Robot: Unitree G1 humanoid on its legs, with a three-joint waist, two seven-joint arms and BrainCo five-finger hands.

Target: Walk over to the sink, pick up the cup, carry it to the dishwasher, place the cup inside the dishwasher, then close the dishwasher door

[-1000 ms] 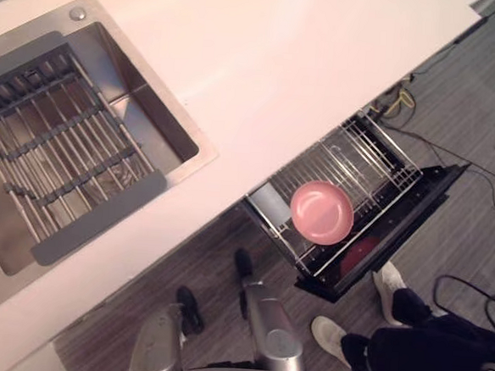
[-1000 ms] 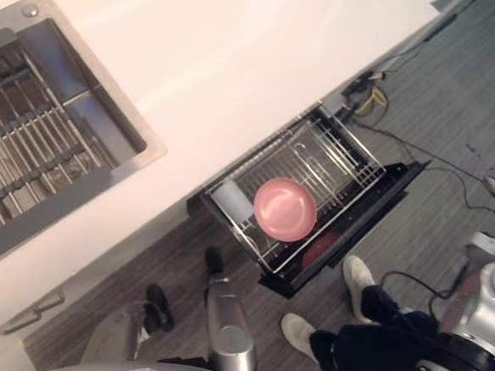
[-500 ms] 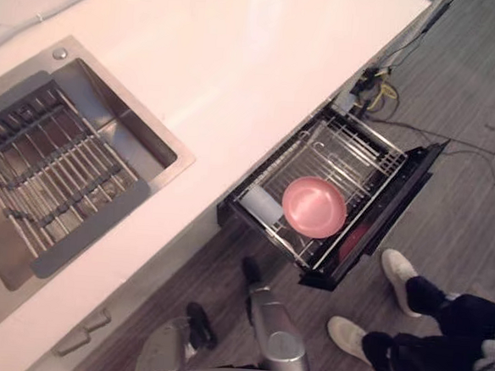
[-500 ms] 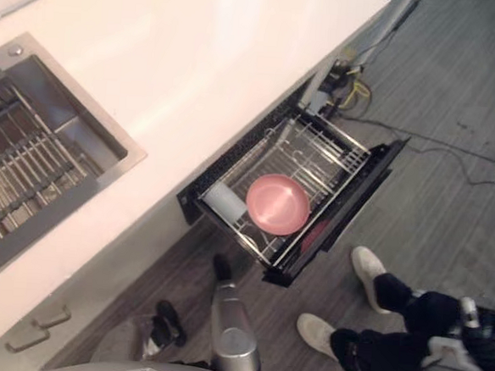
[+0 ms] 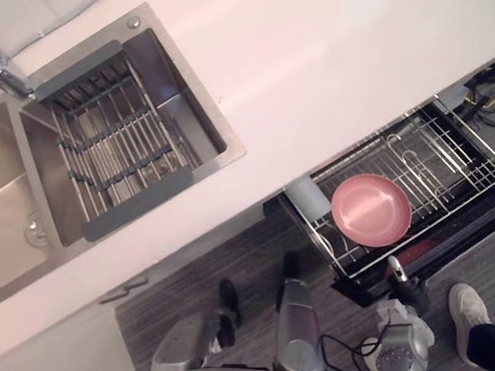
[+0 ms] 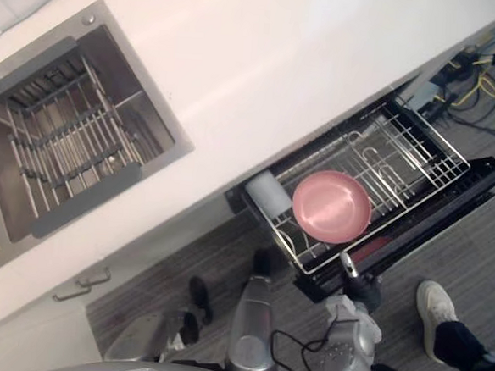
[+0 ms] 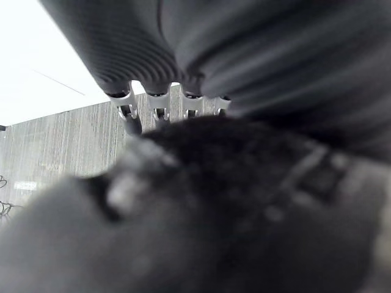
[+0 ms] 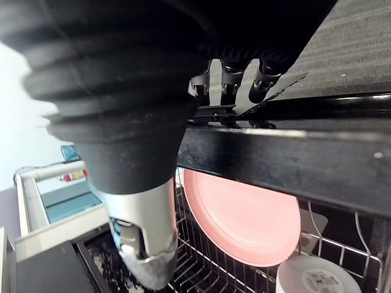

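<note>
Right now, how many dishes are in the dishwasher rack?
2. A pink plate lies in the rack. A pale cup sits beside it at the end under the counter. A reddish patch below the rack is unclear, maybe a reflection.

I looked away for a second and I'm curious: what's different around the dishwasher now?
The right robot hand has come up to the front edge of the open dishwasher door; the camera also shifted. Nothing was grasped or released. The cup and pink plate lie in the rack as before.
</note>
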